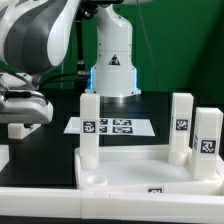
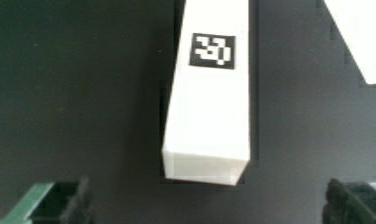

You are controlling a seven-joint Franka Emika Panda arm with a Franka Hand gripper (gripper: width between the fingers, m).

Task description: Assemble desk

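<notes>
The white desk tabletop lies rim-up at the front of the exterior view. Three white tagged legs stand upright on it: one at the left and two at the right. A further white square leg lies on the black table, with a tag near its middle; in the exterior view it shows as a white bar at the left. My gripper hovers over this leg's end, open, its dark fingers wide on either side and touching nothing. In the exterior view the gripper hangs just above the bar.
The marker board lies flat behind the tabletop. The robot's base stands at the back. Another white edge shows beside the lying leg in the wrist view. A round socket sits in the tabletop's near left corner.
</notes>
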